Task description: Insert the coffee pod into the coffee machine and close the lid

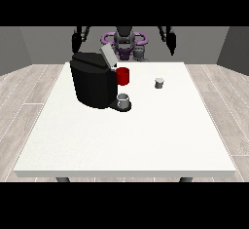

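Observation:
A black coffee machine (92, 81) stands on the left half of the white table (146, 140), its grey lid (108, 56) tilted up. A grey cup (124, 100) sits on its drip base. Above the cup juts the machine's red pod holder. The small grey coffee pod (159, 83) rests on the table to the right of the machine. The hand at the view's left (76, 41) hangs above the machine's far side, away from the table. The hand at the view's right (170, 43) hangs above the table's far edge, well behind the pod. Neither hand touches anything.
The robot's torso (125, 42) stands behind the table's far edge. The table's near and right parts are bare white surface. Wooden floor surrounds the table.

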`<action>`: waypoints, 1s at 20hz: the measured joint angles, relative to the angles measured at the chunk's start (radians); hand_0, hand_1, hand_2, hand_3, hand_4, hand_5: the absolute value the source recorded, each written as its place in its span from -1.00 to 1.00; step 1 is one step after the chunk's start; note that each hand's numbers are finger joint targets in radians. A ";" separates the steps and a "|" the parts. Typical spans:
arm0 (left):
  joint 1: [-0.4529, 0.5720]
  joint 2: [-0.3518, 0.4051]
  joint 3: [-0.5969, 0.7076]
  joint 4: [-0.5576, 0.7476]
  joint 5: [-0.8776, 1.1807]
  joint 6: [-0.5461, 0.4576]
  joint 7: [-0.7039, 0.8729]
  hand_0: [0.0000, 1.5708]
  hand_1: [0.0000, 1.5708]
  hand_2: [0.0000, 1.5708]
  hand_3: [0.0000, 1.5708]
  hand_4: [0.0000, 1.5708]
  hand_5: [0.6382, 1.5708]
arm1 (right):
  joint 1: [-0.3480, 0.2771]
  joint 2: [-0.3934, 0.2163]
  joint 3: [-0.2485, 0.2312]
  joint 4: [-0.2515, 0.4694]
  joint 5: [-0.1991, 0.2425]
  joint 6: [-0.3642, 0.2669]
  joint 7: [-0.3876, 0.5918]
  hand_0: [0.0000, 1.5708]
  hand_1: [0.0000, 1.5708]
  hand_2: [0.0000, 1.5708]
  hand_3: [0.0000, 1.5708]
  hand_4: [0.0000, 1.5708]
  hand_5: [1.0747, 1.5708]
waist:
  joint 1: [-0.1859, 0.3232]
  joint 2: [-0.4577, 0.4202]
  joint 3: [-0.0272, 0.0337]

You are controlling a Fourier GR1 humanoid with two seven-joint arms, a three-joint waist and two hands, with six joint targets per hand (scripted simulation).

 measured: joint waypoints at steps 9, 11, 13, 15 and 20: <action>-0.014 0.177 -0.068 0.026 -0.128 -0.149 -0.038 -1.00 -1.00 -1.00 -1.00 -1.00 1.00 | -0.029 0.016 0.004 0.011 0.069 -0.070 -0.016 -1.00 -1.00 -1.00 -1.00 -1.00 1.00 | -0.007 0.011 0.0155; -0.039 0.223 -0.064 0.058 -0.158 -0.172 -0.040 -1.00 -1.00 -1.00 -1.00 -1.00 1.00 | -0.049 0.018 0.011 0.001 0.099 -0.097 -0.014 -1.00 -1.00 -1.00 -1.00 -1.00 1.00 | -0.024 0.031 0.0160; -0.077 0.259 -0.055 0.087 -0.181 -0.192 -0.017 -1.00 -1.00 -1.00 -1.00 -1.00 1.00 | -0.062 0.025 0.025 -0.005 0.134 -0.124 -0.009 -1.00 -1.00 -1.00 -1.00 -1.00 1.00 | -0.042 0.047 0.0162; -0.128 0.286 -0.037 0.138 -0.192 -0.209 -0.009 -1.00 -1.00 -1.00 -1.00 -1.00 1.00 | -0.081 0.036 0.044 -0.015 0.161 -0.143 -0.011 -1.00 -1.00 -1.00 -1.00 -1.00 1.00 | -0.066 0.073 0.0164; -0.226 0.336 -0.033 0.252 -0.260 -0.231 0.010 -1.00 -1.00 -1.00 -1.00 -1.00 1.00 | -0.124 0.059 0.075 -0.017 0.194 -0.161 -0.009 -1.00 -1.00 -1.00 -1.00 -1.00 1.00 | -0.105 0.132 0.0167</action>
